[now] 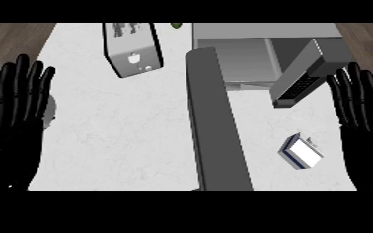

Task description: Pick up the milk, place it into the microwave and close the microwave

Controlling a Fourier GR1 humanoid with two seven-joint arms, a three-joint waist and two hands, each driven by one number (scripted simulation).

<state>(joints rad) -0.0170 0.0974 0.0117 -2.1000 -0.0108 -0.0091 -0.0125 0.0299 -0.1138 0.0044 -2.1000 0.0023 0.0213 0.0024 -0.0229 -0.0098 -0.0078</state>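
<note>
**Milk waits on the worktop by the open microwave**

The white worktop (pixel 124 138) fills the view. The microwave (pixel 291 34) sits at the top right, and its door (pixel 217 123) is swung wide open, reaching down toward the bottom edge. The small milk (pixel 301 151) carton stands on the worktop to the right of the door, apart from it. A grey toaster (pixel 132 49) is at the top left. The left hand (pixel 22 108) rests at the left edge and the right hand (pixel 355 103) at the right edge, fingers (pixel 27 74) straight and pointing up.
</note>
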